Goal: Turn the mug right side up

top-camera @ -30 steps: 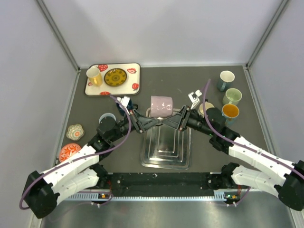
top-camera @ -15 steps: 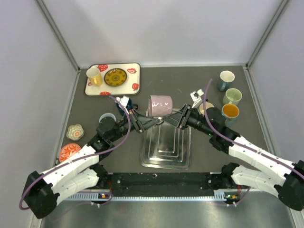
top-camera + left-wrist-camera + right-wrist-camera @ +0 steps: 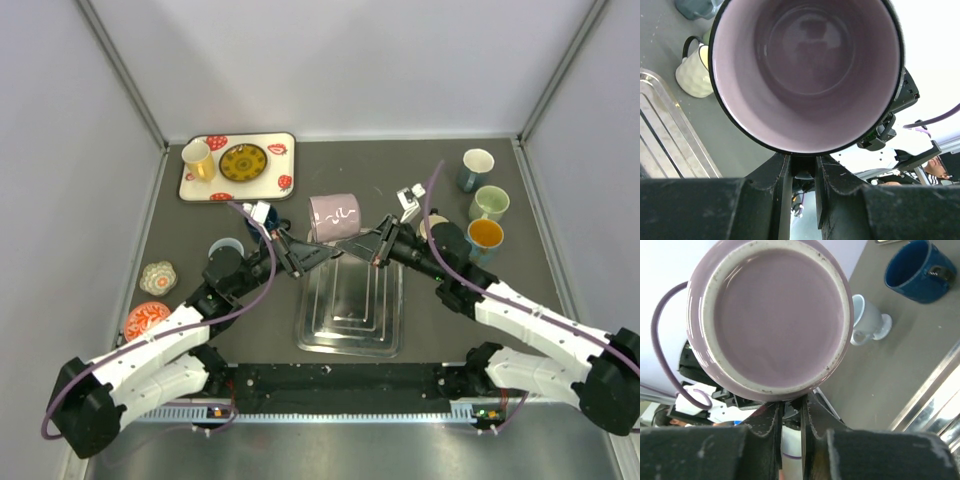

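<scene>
Overhead view, opposing wrist close-ups sharing mug (image 3: pixel 336 217)

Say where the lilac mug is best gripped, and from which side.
Probably pinch the rim wall of the mug, coming from the left arm's side: tipped sideways, its open mouth faces there, letting one finger inside. Its closed base faces right.

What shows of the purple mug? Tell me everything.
The mug is pale purple and glossy like glazed pottery, with a dark rim, white glare on its side and a bare ring under its base. It is empty; its dark handle shows in part, between the gripper fingers. It hangs on its side over the far end of the tray, mouth toward the left arm, base toward the right. Both arms' jaws, nearly shut, meet at its underside and seem to pinch it there.
</scene>
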### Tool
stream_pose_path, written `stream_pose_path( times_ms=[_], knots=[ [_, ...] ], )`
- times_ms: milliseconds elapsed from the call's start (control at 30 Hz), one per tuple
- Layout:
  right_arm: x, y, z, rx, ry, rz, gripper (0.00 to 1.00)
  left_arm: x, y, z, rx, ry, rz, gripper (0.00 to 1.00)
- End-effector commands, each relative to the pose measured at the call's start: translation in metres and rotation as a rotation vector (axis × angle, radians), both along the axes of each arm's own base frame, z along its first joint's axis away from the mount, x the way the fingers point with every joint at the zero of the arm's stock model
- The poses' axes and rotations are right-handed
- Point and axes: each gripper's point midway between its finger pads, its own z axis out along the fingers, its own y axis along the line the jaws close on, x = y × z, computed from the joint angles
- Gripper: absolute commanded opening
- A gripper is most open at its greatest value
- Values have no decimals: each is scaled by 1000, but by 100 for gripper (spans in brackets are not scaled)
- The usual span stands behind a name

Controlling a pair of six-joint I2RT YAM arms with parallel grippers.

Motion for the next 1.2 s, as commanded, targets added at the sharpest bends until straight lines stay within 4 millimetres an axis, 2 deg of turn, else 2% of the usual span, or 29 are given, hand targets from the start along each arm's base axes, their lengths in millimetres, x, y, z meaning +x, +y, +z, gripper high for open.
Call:
stream_pose_path(
  times_ms=[0, 267, 467, 567, 600, 700, 1000, 1167],
  knots=[
    [13, -3, 50, 106, -147, -55, 0, -47, -11, 30, -71, -118, -215, 0],
    [-5, -12, 70, 140, -273, -19, 0, -28, -8, 9, -25, -38, -109, 0],
    [-18, -13, 73, 98, -323, 35, 0, -24, -10, 8, -17, -31, -101, 1],
    [-20, -15, 68, 72, -324, 38, 0, -20, -11, 6, -1, -18, -94, 11],
    [-22, -18, 69, 69, -334, 37, 0, -18, -11, 4, 7, -10, -86, 21],
    [-26, -21, 67, 52, -343, 41, 0, -17, -9, 5, 8, -12, -82, 30],
    [-28, -24, 59, 29, -334, 38, 0, -14, -7, 7, 18, -17, -65, 35],
    [-25, -37, 59, -30, -346, -27, 0, -13, 5, 5, 48, -24, -28, 40]
  ],
)
